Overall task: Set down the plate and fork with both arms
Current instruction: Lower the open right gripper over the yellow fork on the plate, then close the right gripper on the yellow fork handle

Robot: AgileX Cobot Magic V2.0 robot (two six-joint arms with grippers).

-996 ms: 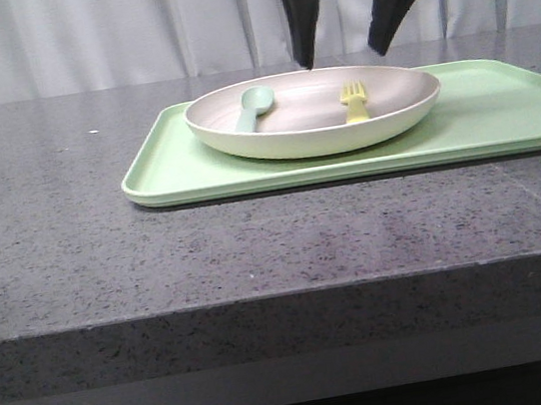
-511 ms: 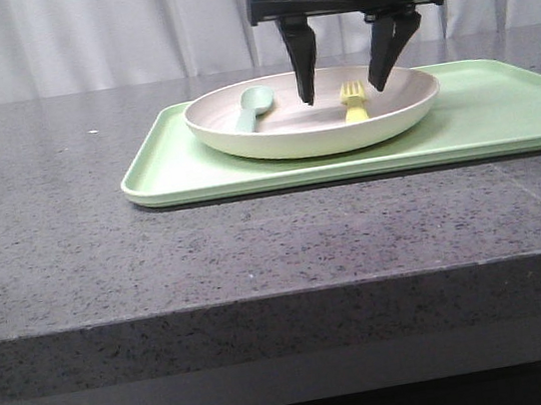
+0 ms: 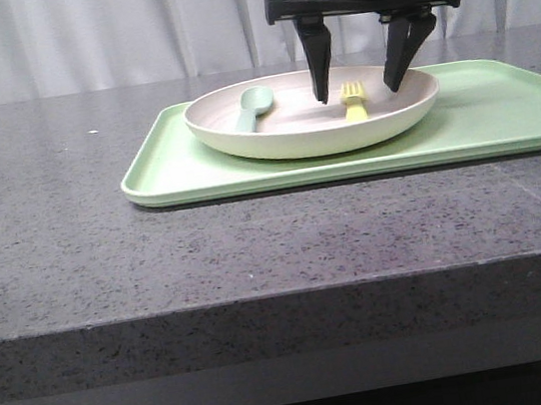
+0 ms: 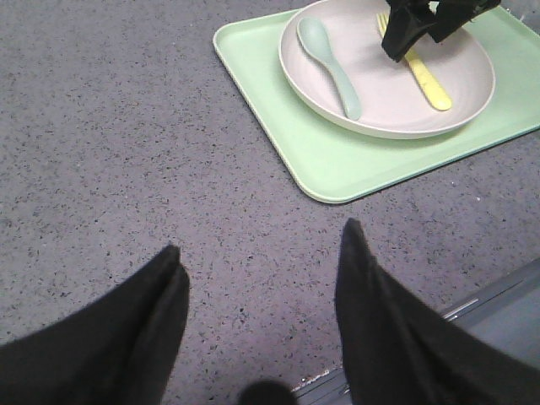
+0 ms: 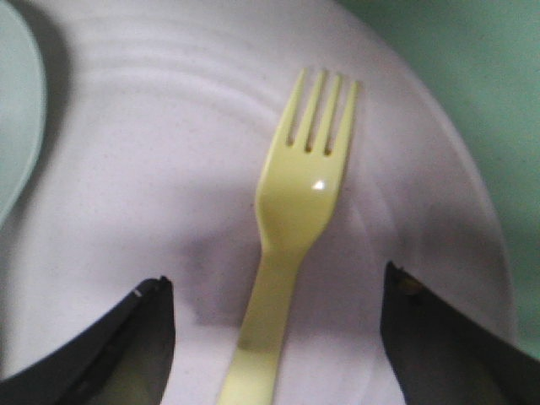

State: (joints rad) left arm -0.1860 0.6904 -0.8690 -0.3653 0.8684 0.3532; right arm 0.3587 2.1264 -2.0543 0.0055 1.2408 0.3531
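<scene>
The cream plate (image 3: 291, 134) rests on the light green tray (image 3: 500, 115). The pale yellow fork (image 3: 354, 100) lies in the plate's right half, the muted green spoon (image 3: 253, 107) in its left half. My right gripper (image 3: 360, 91) is open and hangs low over the plate, its fingers on either side of the fork. In the right wrist view the fork (image 5: 297, 219) lies between the two open fingers (image 5: 126, 346), not touched. My left gripper (image 4: 261, 261) is open and empty over bare counter, well short of the tray (image 4: 329, 160); the plate (image 4: 371, 101) and fork (image 4: 426, 76) also show there.
The grey speckled counter (image 3: 76, 250) spreads left of and in front of the tray, with its front edge near the camera. A pale curtain hangs behind the table.
My right gripper has come down from above the plate and shifted a little right, so its open fingers now straddle the fork. Plate, fork and spoon have not moved.
</scene>
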